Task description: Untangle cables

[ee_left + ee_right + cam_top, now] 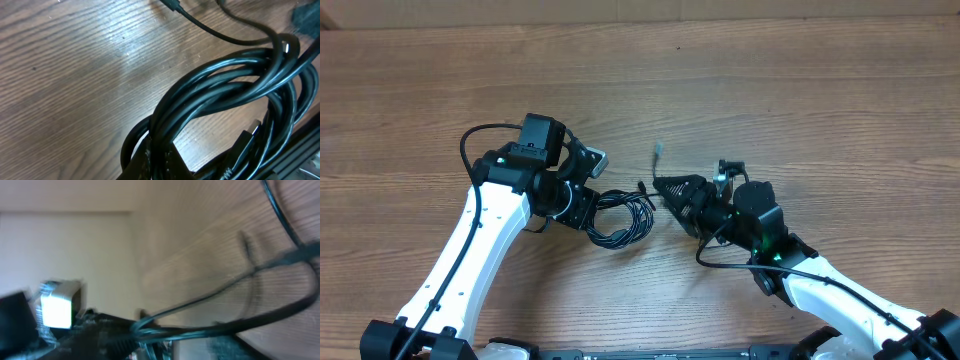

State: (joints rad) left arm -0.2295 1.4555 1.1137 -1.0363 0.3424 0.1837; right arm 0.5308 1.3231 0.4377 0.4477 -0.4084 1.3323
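Spreads a wood-grain bench (770, 90) under both arms. Bunches the cables (623, 215) into one small coil just off the tips of the left fingers (588, 212), long axis running from those toward the right fingers (658, 185). Clamps the left fingers closed on the coil's near end. Sends one loose end (642, 187) out toward the right fingertips, just beside them. Cannot tell whether the right fingers stand open or closed: too blurred up close.

Robotics lab bench: 2 white-and-black robot arms (480, 240) at a plain wood-grain table (800, 90).
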